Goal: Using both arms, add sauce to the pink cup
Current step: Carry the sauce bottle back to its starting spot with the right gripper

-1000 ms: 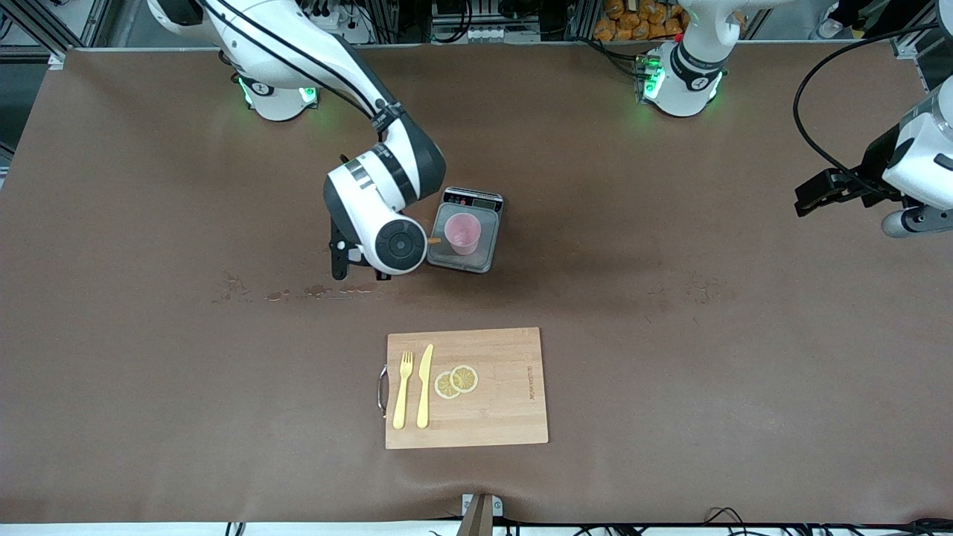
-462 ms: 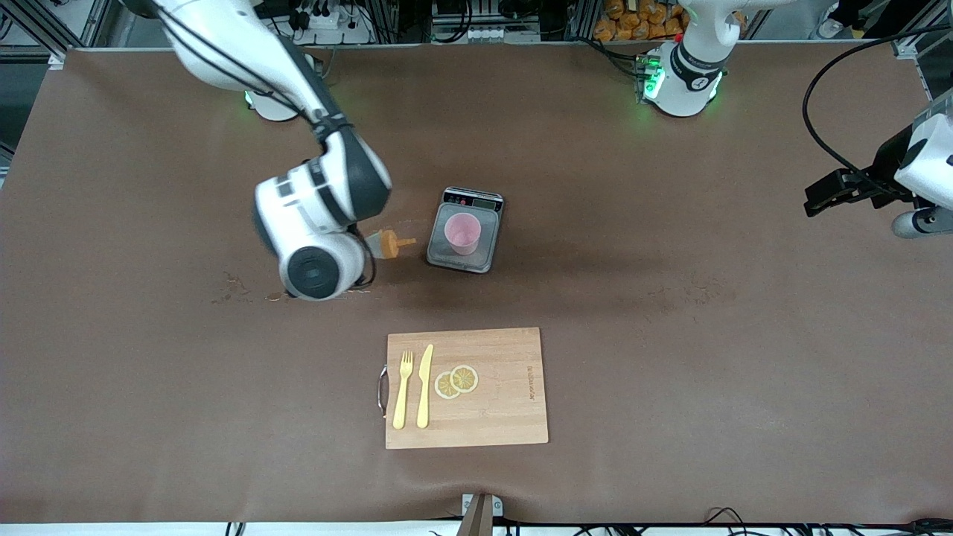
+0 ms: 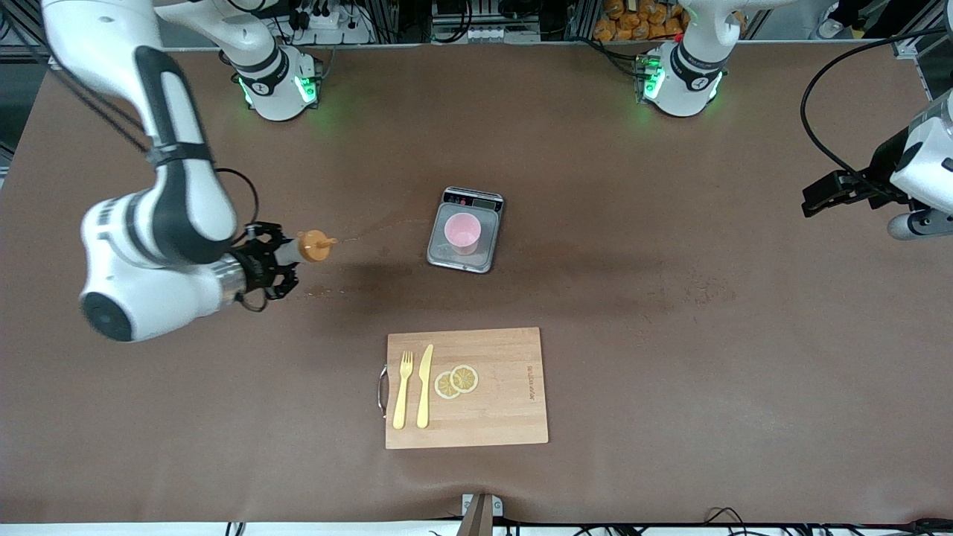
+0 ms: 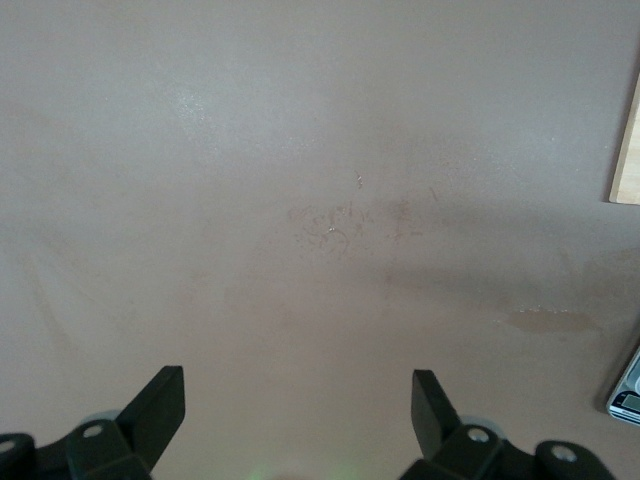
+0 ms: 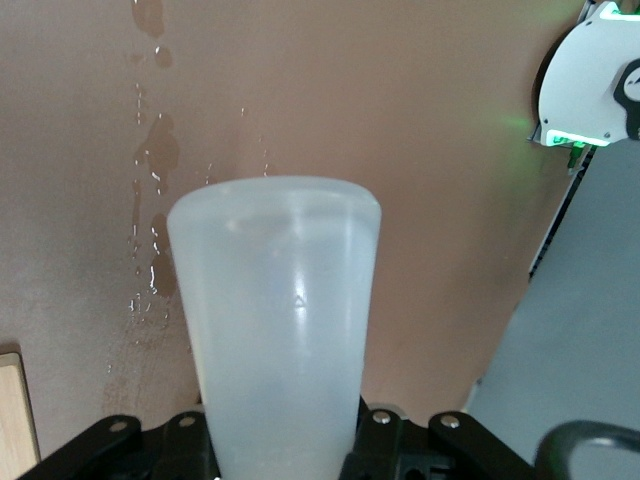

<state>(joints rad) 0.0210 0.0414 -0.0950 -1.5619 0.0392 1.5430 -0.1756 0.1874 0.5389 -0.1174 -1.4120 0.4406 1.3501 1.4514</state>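
Sauce (image 3: 311, 246), pinched by the right gripper (image 3: 277, 258) and lying sideways over bare table well apart from the pink cup (image 3: 462, 232) on the scale (image 3: 447, 257), could drip onto the table, while the left gripper (image 4: 300, 410) waits spread; the cup's contents are unclear.

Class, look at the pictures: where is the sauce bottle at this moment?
The sauce bottle is gripped in the right hand, up over bare table toward the right arm's end, nozzle pointing toward the pink cup on the grey scale.
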